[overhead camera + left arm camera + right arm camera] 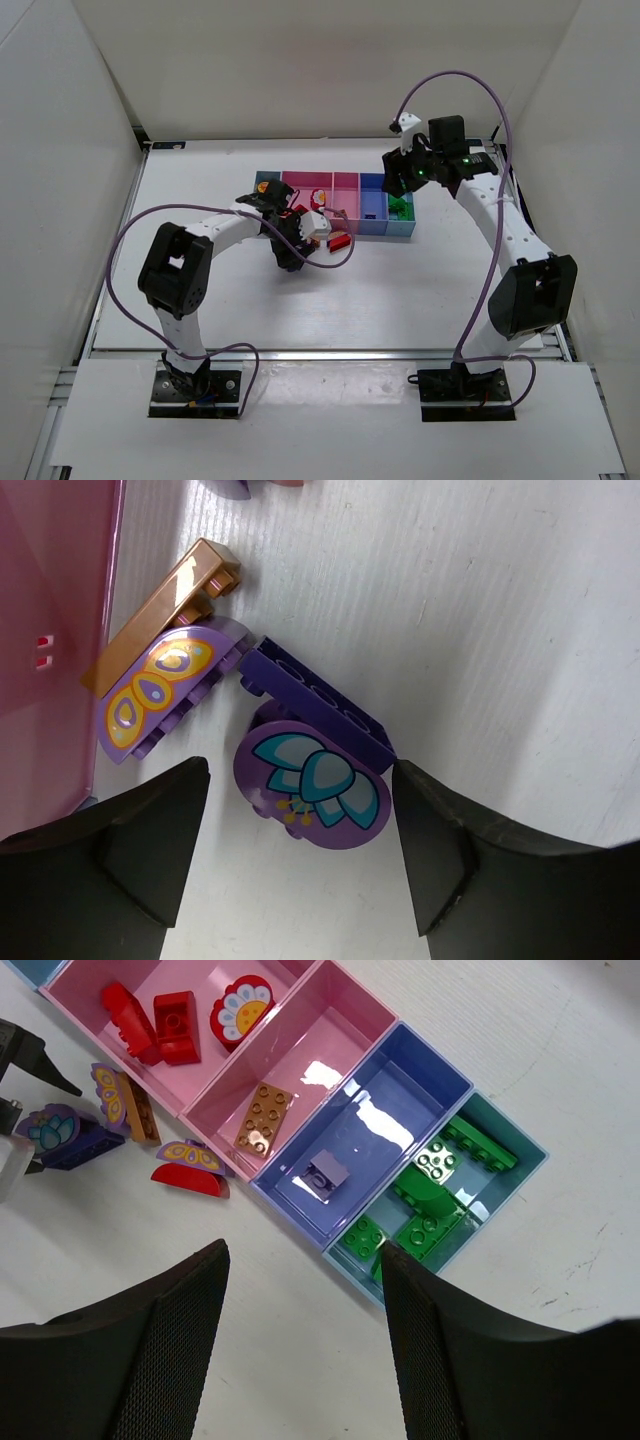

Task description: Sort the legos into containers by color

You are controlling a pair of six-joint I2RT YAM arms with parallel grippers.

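Observation:
My left gripper [300,865] is open and empty, low over the table, its fingers either side of a round purple flower piece [310,785] that lies against a dark purple brick [318,702]. An orange brick [160,615] and a purple butterfly piece [165,685] lie beside the pink bin wall [50,630]. My right gripper [300,1345] is open and empty above the bins' near edge. Below it are the light blue bin [470,1175] with green bricks [435,1205], the blue bin [370,1110] with a lilac piece [325,1172], and pink bins holding an orange brick [263,1118] and red pieces [175,1025].
A red curved piece [192,1178] with a purple butterfly piece on it lies on the table in front of the pink bins. The bin row [340,205] stands mid-table. White walls enclose the table on three sides. Purple cables loop from both arms.

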